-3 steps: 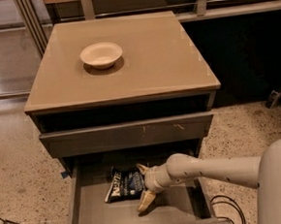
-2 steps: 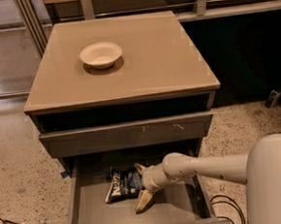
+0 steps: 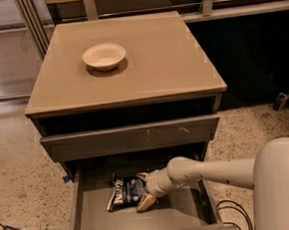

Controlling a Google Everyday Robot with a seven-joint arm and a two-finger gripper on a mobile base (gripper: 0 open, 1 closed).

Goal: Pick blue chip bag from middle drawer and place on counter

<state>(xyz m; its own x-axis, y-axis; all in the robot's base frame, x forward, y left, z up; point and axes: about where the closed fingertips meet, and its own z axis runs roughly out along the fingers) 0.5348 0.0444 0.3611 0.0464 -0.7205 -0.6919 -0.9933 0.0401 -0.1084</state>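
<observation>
Glossy tan-beige square counter (image 3: 155,61), flat top of the grey cabinet, thin edge. It is the drop spot, bare along its front and right edges.

Wide shallow grey wooden middle drawer (image 3: 100,223) is pulled out, with a smooth floor and thin side walls. A closed grey drawer front with pale scratches (image 3: 131,138) overhangs its back edge. Risk: a straight lift could knock bag or wrist on that front, so the move likely needs to come toward the drawer's front edge first.

White rounded robot arm (image 3: 214,170) reaches in over the drawer's right edge.

Cream round bowl (image 3: 104,55) sits toward the counter's back-left corner, matte and shallow. Risk: a placement drifting left could nudge it.

Small crinkly dark navy blue chip bag (image 3: 123,191) with white lettering and pale edges lies flat on the drawer floor near the back edge, about mid-width.

Tan two-finger gripper (image 3: 142,189) sits at the bag's right edge, jaws spread with that edge between them, not clamped as far as shows. Risk: slick, puffy foil and a grip on the edge only — the bag may slip out or swing on the lift.
</observation>
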